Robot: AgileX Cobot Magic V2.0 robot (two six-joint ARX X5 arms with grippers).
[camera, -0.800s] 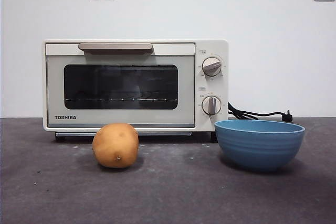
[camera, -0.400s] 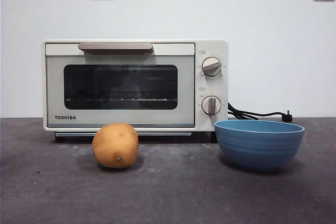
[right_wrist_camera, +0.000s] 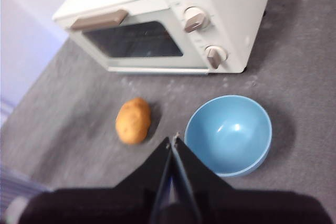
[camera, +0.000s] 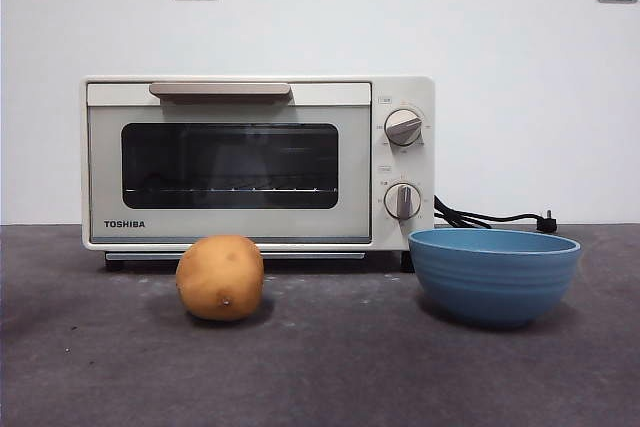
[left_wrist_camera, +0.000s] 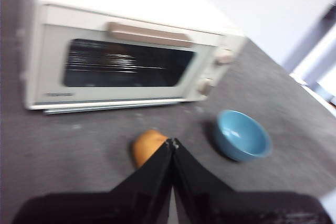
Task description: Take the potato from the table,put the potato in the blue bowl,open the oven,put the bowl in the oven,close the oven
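Nothing grasped yet: first step, fetching the potato [camera: 220, 277], only starting. Potato on the bench [camera: 330, 367] before the shut oven [camera: 258, 162], well apart from the empty blue bowl [camera: 494, 274]. Left gripper [left_wrist_camera: 172, 142] pressed closed high and short of the potato; right gripper [right_wrist_camera: 172, 140] likewise closed, waiting. Next, probably: spread left jaws, descend.

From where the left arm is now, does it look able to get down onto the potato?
Probably yes. The left gripper hangs high and short of the potato with jaws shut, so they must open first. The potato lies on bare table, apart from the oven and blue bowl.
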